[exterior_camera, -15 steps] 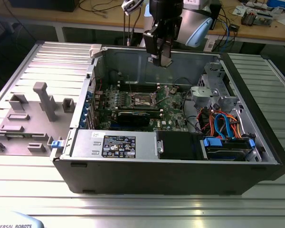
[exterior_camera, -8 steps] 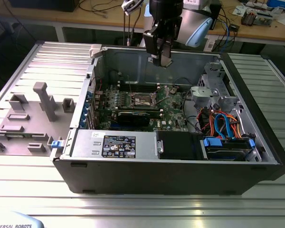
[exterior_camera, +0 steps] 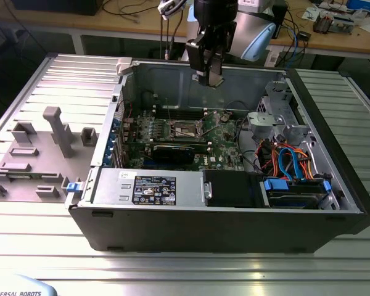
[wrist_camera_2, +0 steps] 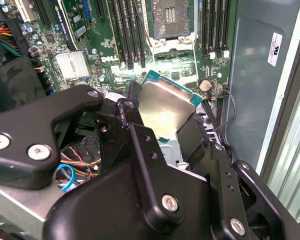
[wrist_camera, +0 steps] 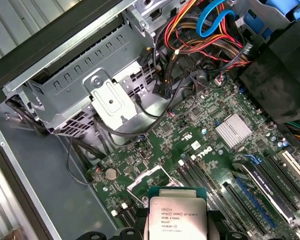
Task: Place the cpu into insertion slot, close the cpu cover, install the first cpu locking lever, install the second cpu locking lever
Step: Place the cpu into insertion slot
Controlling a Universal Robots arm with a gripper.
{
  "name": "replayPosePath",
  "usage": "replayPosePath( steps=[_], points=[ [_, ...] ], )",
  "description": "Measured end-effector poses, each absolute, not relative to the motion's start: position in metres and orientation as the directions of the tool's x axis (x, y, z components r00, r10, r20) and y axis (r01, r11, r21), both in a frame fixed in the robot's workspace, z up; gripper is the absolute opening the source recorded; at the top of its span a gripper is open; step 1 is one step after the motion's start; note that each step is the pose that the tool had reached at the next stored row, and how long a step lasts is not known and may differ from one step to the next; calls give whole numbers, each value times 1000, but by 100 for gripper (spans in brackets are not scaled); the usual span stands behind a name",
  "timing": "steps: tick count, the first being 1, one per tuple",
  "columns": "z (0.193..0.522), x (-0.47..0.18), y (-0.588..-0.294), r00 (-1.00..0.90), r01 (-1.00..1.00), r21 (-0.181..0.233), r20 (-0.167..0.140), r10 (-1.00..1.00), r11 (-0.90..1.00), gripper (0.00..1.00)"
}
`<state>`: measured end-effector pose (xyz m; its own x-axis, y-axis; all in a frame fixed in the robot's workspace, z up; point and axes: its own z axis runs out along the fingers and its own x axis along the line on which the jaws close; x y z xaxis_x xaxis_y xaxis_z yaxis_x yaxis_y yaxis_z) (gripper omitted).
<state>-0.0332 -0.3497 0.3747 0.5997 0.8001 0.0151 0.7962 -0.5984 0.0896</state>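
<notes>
My gripper (exterior_camera: 210, 79) hangs above the open computer case, over the back of the motherboard. It is shut on the cpu (wrist_camera_2: 166, 109), a flat square chip with a silver-grey top, clamped by two opposite edges between the black fingers (wrist_camera_2: 132, 100). In the first wrist view the cpu (wrist_camera: 177, 216) shows its printed top, held well above the board. The insertion slot (exterior_camera: 184, 128) is a dark square recess with a silvery surround in the green board, below the gripper and toward the exterior view's left. The insertion slot (wrist_camera_2: 170, 16) lies uncovered, and in the first wrist view the slot (wrist_camera: 149, 181) is partly behind the chip.
A black graphics card (exterior_camera: 172, 152) lies in front of the slot. The power supply (exterior_camera: 149, 186) lines the case's near wall. A metal drive cage (exterior_camera: 276, 116) and coloured cables (exterior_camera: 291, 161) crowd the exterior view's right. Grey fixtures (exterior_camera: 57, 129) stand outside the case on that view's left.
</notes>
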Motion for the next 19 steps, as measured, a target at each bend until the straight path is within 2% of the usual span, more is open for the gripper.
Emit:
replayPosePath(
  steps=[5, 8, 19],
  points=[
    [375, -33, -350, 613, 786, 90, 15, 790, -612, 54],
    [374, -33, -350, 726, 684, 90, 15, 688, -724, 54],
    [374, -33, -350, 784, 617, 90, 15, 620, -782, 54]
  ],
)
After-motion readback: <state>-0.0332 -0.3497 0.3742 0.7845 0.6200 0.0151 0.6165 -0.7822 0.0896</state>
